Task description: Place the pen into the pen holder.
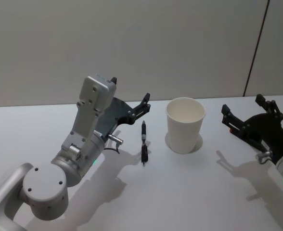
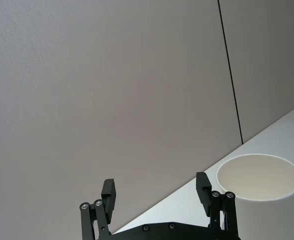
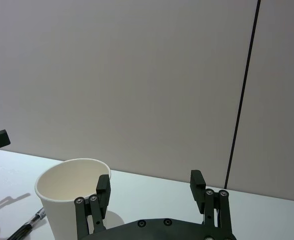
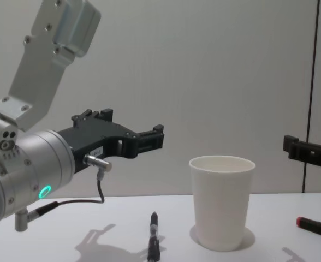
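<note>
Pen [image 1: 144, 142] lies flat on the counter [image 1: 199, 192], just left of the upright pen holder [image 1: 185, 126], not touching. My left fingers [image 1: 145, 100] hover spread and empty near the pen; right fingers [image 1: 226, 111] spread too, right of the pen holder.

Pen holder [image 1: 185, 126] stands just right of pen [image 1: 144, 143] — narrow gap between.

White table [image 1: 204, 192], black pen [image 1: 144, 143] lying flat, white pen holder [image 1: 185, 129] upright just beside it
</note>
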You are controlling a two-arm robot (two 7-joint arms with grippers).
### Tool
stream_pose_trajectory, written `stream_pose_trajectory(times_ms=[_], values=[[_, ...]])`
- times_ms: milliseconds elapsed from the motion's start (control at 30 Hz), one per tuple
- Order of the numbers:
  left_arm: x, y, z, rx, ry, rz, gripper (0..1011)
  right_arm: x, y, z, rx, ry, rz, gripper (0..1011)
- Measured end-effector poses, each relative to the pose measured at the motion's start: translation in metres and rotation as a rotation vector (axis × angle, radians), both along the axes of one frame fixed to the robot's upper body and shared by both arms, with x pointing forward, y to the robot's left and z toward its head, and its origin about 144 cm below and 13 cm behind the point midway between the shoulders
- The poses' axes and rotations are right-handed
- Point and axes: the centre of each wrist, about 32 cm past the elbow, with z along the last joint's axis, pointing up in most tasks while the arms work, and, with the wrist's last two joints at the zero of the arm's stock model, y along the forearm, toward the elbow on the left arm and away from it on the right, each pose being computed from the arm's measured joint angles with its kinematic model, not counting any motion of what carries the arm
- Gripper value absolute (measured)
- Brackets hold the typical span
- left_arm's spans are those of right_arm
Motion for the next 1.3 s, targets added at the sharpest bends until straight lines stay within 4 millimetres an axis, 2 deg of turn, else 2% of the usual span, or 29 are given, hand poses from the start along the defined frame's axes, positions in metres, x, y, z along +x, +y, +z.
stream_pose_trajectory(times_ms=[1300], values=[[0.0000, 0.0000, 0.0000, 0.000, 0.000, 0.000, 1001, 0.0000, 0.0000, 0.0000, 0.000, 0.000, 0.000, 1001]])
